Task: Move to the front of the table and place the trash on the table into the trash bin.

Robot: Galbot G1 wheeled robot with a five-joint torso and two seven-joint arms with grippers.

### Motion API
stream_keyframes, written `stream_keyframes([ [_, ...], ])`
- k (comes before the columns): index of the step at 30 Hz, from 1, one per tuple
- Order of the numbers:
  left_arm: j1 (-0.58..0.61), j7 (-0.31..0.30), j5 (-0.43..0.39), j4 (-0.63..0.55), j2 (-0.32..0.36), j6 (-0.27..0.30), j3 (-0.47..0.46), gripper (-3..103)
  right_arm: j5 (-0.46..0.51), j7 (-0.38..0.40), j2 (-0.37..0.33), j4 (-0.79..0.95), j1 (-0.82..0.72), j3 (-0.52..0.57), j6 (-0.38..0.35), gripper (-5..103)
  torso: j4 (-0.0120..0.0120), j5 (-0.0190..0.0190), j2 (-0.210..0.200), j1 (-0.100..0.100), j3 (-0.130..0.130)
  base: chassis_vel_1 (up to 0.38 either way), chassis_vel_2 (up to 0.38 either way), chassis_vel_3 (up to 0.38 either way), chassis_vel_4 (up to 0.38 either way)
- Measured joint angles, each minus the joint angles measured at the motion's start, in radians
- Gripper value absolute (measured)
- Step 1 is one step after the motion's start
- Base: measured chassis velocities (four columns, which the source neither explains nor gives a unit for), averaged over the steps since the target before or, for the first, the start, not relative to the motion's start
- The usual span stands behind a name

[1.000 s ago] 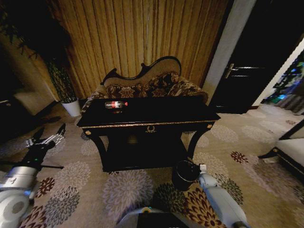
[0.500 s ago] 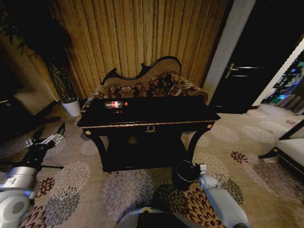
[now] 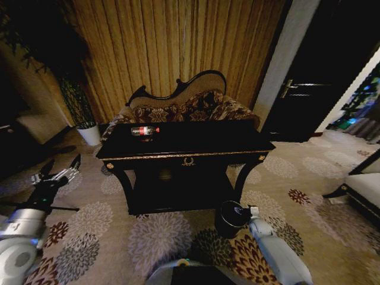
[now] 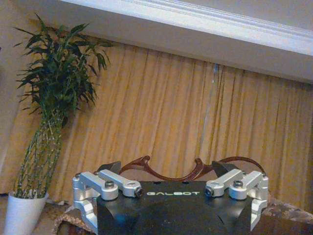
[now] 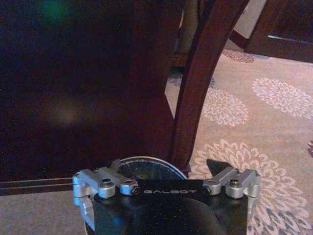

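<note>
Robot arms hang low at the near edge of the head view: the right gripper (image 3: 252, 211) sits at the mouth of the trash bin (image 3: 230, 218) on the carpet, and its wrist camera shows the bin's rim (image 5: 146, 161) directly ahead between spread, empty fingers. The left gripper (image 3: 56, 169) is out to the left over the floral carpet (image 3: 160, 237), fingers parted and holding nothing. Beyond the bin stands the table (image 3: 237, 142), squarely ahead, so the approach looks about finished. On its top, toward the left rear, the bottle (image 3: 144, 130) lies on its side, well apart from both grippers; no other litter can be made out in the dark surface. Judging from this, nothing has been binned and the pickup remains. Behind are the sofa (image 3: 190, 107) and curtain (image 3: 172, 47).
</note>
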Motion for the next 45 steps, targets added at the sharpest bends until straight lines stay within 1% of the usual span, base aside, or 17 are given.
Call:
stream_keyframes([
  [11,0.0,0.0,-0.001,0.0,-0.003,0.0,0.001,100,0.027,0.001,0.004,0.013,0.0,0.004,0.01,100,0.0,0.0,0.0,0.0,0.0,0.0,0.0,0.0,0.0],
  [13,-0.001,0.0,-0.001,0.0,-0.003,0.0,0.002,100,0.059,0.001,0.003,0.04,-0.003,0.017,0.012,100,-0.0001,0.0,0.0,0.0,0.0,0.0,0.0,0.0,0.0],
  [16,-0.006,-0.001,0.0,0.005,-0.004,0.0,0.002,100,0.151,0.003,-0.019,0.154,-0.03,0.043,0.013,100,0.0005,-0.0002,0.0,0.0,0.0,0.0,0.0,0.0,0.0],
  [17,-0.006,-0.001,0.0,0.005,-0.004,0.0,0.002,100,0.151,0.003,-0.019,0.154,-0.03,0.043,0.013,100,0.0005,-0.0002,0.0,0.0,0.0,0.0,0.0,0.0,0.0],
  [19,-0.009,-0.001,0.0,0.009,-0.004,0.0,0.003,100,0.186,0.003,-0.037,0.254,-0.058,0.061,0.03,100,-0.0002,-0.0002,0.0,0.0,0.0,0.0,0.0,0.0,0.0],
  [22,-0.012,-0.002,0.0,0.012,-0.004,0.0,0.003,100,0.182,0.004,-0.047,0.356,-0.086,0.089,0.073,100,0.0001,-0.0001,0.0,0.0,0.0,0.0,0.0,0.0,0.0],
  [23,-0.012,-0.002,0.0,0.012,-0.004,0.0,0.003,100,0.182,0.004,-0.047,0.356,-0.086,0.089,0.073,100,0.0001,-0.0001,0.0,0.0,0.0,0.0,0.0,0.0,0.0],
  [25,-0.013,-0.003,0.0,0.014,-0.002,0.001,0.003,100,0.187,0.004,-0.058,0.504,-0.12,0.119,0.086,100,0.0,-0.0001,0.0,0.0,0.0,0.0,0.0,0.0,0.0],
  [27,-0.013,-0.004,0.0,0.014,-0.002,0.002,0.003,100,0.193,0.004,-0.064,0.561,-0.131,0.13,0.085,100,0.0,-0.0002,0.0,0.0,0.0,0.0,0.0,0.0,0.0],
  [29,-0.013,-0.027,0.004,0.007,-0.002,0.015,0.003,100,0.216,0.01,-0.079,0.705,-0.153,0.149,0.057,100,0.0,-0.0003,0.0,0.0,0.0,0.0,0.0,0.0,0.0],
  [32,-0.014,-0.054,0.006,-0.001,-0.002,0.024,0.005,100,0.225,0.037,-0.09,0.789,-0.164,0.149,0.034,100,0.0001,-0.0001,0.0,0.0,0.0,0.0,0.0,0.0,0.0],
  [34,-0.017,-0.08,0.02,-0.002,0.007,0.027,0.006,100,0.227,0.053,-0.104,0.893,-0.181,0.158,-0.01,100,0.0002,-0.0001,0.0,0.0,0.0,0.0,0.0,0.0,0.0],
  [38,-0.018,-0.089,0.044,0.007,0.023,0.05,0.002,100,0.235,0.096,-0.121,1.024,-0.204,0.173,-0.061,100,0.0,-0.0003,0.0,0.0,0.0,0.0,0.0,0.0,0.0],
  [40,-0.018,-0.089,0.047,0.008,0.026,0.058,0.001,100,0.24,0.105,-0.124,1.045,-0.207,0.176,-0.07,100,0.0,-0.0004,0.0,0.0,0.0,0.0,0.0,0.0,0.0],
  [42,-0.019,-0.091,0.049,0.008,0.034,0.086,0.001,100,0.256,0.137,-0.134,1.107,-0.22,0.187,-0.099,100,0.0,0.0,0.0,0.0,0.0,0.0,0.0,0.0,0.0],
  [43,-0.019,-0.091,0.049,0.008,0.034,0.086,0.001,100,0.256,0.137,-0.134,1.107,-0.22,0.187,-0.099,100,0.0,0.0,0.0,0.0,0.0,0.0,0.0,0.0,0.0],
  [45,-0.023,-0.102,0.049,0.003,0.041,0.117,0.005,100,0.279,0.147,-0.143,1.158,-0.228,0.201,-0.125,100,0.0,-0.0001,0.0,0.0,0.0,0.0,0.0,0.0,0.0],
])
